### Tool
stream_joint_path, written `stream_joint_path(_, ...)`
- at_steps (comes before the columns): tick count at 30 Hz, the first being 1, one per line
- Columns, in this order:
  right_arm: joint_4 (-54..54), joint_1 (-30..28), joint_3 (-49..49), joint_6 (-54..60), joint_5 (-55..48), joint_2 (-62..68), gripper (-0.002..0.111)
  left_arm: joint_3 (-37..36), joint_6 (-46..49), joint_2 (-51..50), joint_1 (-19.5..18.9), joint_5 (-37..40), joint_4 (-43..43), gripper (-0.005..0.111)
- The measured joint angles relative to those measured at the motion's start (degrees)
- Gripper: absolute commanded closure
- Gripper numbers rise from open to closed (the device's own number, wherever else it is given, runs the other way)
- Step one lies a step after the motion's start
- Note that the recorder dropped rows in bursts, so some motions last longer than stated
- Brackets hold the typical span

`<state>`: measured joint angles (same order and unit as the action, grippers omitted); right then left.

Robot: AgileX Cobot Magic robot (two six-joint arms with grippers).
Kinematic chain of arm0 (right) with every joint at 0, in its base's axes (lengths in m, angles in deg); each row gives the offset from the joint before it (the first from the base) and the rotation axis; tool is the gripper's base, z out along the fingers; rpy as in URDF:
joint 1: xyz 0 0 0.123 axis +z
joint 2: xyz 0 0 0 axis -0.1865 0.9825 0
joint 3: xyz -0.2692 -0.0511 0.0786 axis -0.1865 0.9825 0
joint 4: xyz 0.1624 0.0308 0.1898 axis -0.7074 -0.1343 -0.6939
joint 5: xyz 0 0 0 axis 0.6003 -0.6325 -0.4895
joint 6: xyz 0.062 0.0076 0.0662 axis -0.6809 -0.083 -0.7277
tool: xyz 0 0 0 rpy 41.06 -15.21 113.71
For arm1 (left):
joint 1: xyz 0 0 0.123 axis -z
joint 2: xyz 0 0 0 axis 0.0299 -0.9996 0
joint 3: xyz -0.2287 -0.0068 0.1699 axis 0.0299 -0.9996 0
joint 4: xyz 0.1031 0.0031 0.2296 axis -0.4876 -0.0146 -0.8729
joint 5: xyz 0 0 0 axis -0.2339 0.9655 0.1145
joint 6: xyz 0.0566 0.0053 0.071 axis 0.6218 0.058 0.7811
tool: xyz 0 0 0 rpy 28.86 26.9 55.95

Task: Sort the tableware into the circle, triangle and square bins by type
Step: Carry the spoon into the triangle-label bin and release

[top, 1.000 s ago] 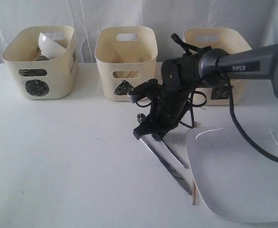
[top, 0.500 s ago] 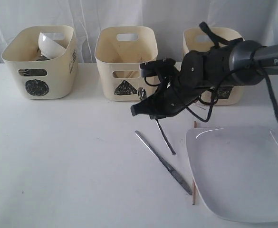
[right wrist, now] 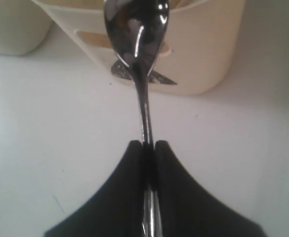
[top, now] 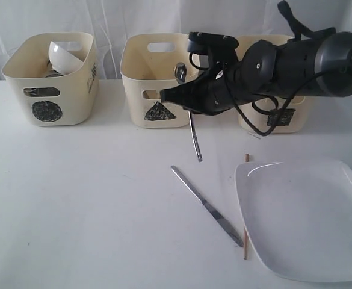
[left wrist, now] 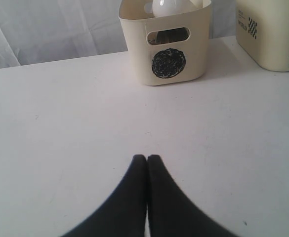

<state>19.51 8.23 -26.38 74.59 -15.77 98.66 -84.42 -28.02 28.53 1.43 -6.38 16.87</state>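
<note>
My right gripper [top: 179,96] [right wrist: 148,144] is shut on a steel spoon [top: 193,135] [right wrist: 137,34], held in the air with its bowl up, just in front of the triangle bin [top: 157,78] [right wrist: 203,49]. A steel knife [top: 207,206] lies on the table below. The square white plate [top: 308,223] lies at the front right, with a wooden chopstick [top: 245,244] along its left edge. The circle bin [top: 49,78] [left wrist: 166,44] holds a white bowl [top: 64,57] [left wrist: 171,6]. The square bin [top: 272,120] is mostly hidden behind my right arm. My left gripper [left wrist: 147,158] is shut and empty, high over bare table.
The three cream bins stand in a row at the back of the white table [top: 73,198], before a white curtain. A black cable [top: 260,129] hangs from my right arm in front of the square bin.
My right gripper has shut on the spoon and lifted it off the table, up and back toward the triangle bin. The knife, chopstick and plate have stayed put.
</note>
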Motion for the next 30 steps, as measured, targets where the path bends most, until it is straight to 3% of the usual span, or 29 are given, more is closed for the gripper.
stream_joint_path(6,-0.96,-0.37,-1.92,0.0,3.78,-0.25,0.108,0.0,0.0,0.0,0.0,0.0,0.0,0.107)
stream_joint_path(16,-5.12,-3.55,-13.5,-0.1,6.54,1.45,0.108,0.0,0.0,0.0,0.0,0.0,0.0,0.107)
stream_joint_path(30,-6.39,-4.65,-43.0,-0.1,2.92,22.52,0.108,0.0,0.0,0.0,0.0,0.0,0.0,0.107)
